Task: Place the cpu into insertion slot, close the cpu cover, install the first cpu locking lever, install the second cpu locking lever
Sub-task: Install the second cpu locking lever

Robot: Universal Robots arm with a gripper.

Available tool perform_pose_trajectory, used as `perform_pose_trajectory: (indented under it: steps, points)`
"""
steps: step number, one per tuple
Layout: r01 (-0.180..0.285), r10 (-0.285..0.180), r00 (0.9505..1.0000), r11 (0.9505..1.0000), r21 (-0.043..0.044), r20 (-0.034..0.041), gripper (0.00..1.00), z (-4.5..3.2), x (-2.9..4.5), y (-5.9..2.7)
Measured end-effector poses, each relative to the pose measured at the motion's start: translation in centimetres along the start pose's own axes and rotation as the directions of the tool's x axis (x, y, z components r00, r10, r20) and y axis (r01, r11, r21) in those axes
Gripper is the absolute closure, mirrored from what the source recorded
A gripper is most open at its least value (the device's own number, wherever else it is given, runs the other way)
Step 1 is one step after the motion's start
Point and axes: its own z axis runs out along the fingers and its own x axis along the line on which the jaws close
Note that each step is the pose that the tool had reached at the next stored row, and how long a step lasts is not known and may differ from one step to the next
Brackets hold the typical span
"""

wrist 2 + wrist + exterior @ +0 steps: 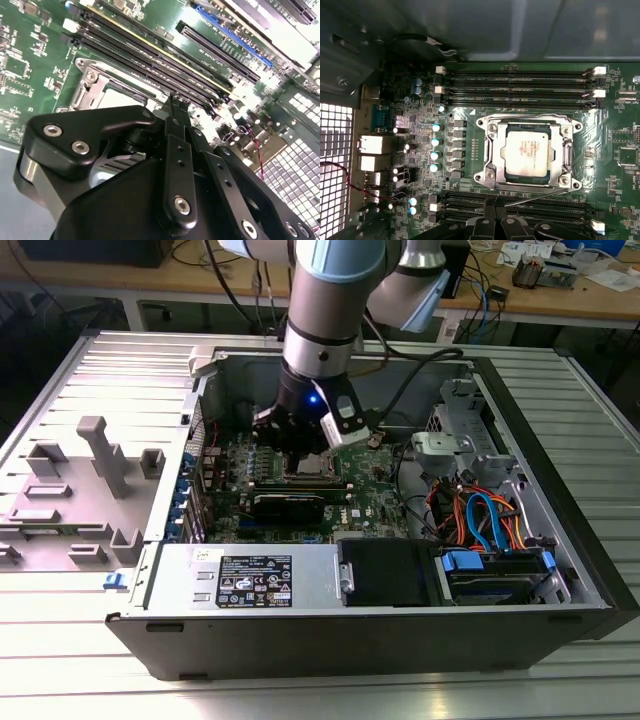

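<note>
Silvery cpu (528,155) lies seated in the socket at the middle of the green motherboard (615,180), with the cpu cover (529,121) shut flat around it. Just beside the socket's edge, the black gripper (495,206) has its fingers pinched together, holding nothing.

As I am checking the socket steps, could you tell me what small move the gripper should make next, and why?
Probably a small push on the wire lever beside the gripper, toward its catch. The cpu is seated and the cpu cover lies flat around it, yet that lever looks unlatched.
</note>
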Motion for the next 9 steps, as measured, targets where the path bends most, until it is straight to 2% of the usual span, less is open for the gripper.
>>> perform_pose_trajectory:
  steps: [2, 3, 7, 9]
  points:
    - [0.001, -0.001, 1.0000, 1.0000, -0.0015, -0.0081, 0.89, 0.05, -0.42, -0.02]
    - [0.002, -0.002, 1.0000, 1.0000, -0.0033, -0.0081, 0.89, 0.07, -0.43, -0.03]
    - [0.016, -0.016, 0.9998, 0.9994, -0.0300, -0.0066, 0.89, 0.27, -0.45, -0.26]
    - [0.022, -0.022, 0.9997, 0.9990, -0.0397, -0.0062, 0.89, 0.41, -0.41, -0.70]
